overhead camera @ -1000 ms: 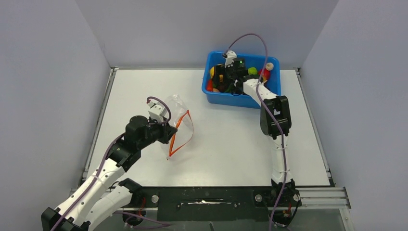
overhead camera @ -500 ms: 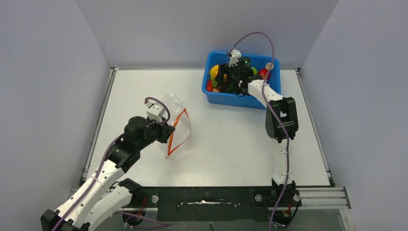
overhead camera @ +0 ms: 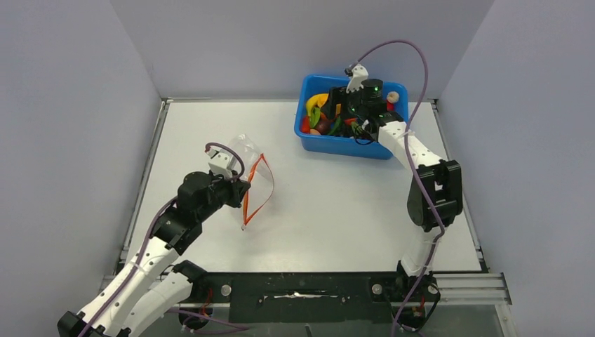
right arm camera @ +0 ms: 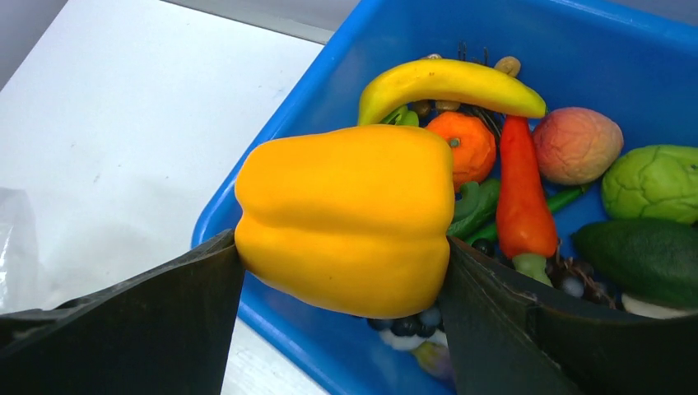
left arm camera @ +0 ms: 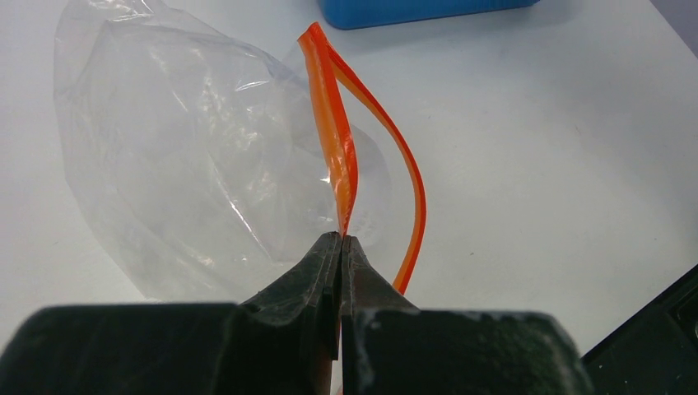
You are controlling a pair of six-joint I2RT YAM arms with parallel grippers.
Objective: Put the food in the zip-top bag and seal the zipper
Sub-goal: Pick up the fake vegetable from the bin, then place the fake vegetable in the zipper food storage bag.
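Note:
The zip-top bag (left arm camera: pixel 181 140) is clear and crinkly and hangs over the white table, its mouth gaping. My left gripper (left arm camera: pixel 341 239) is shut on one side of the orange zipper (left arm camera: pixel 339 148) and holds that strip up; the other side bows out to the right. From above, the bag (overhead camera: pixel 242 149) is at left centre, just beyond the left gripper (overhead camera: pixel 242 191). My right gripper (right arm camera: pixel 342 263) is shut on a yellow-orange pepper (right arm camera: pixel 346 214), held above the near left corner of the bin. More food stays in the bin: a peach (right arm camera: pixel 576 144), a green round fruit (right arm camera: pixel 654 181) and a dark green piece (right arm camera: pixel 642 259).
The blue bin (overhead camera: pixel 351 146) stands at the back right of the table, also holding a banana (right arm camera: pixel 444 82), an orange (right arm camera: pixel 465 144) and a red carrot-like piece (right arm camera: pixel 520 197). Grey walls close in three sides. Bare table (overhead camera: pixel 337 203) lies between the bag and the bin.
The right jaws closed on the pepper and raised it from the bin, the elbow swinging right. The left gripper drifted slightly left with the zipper strip, the bag's mouth staying about as wide open.

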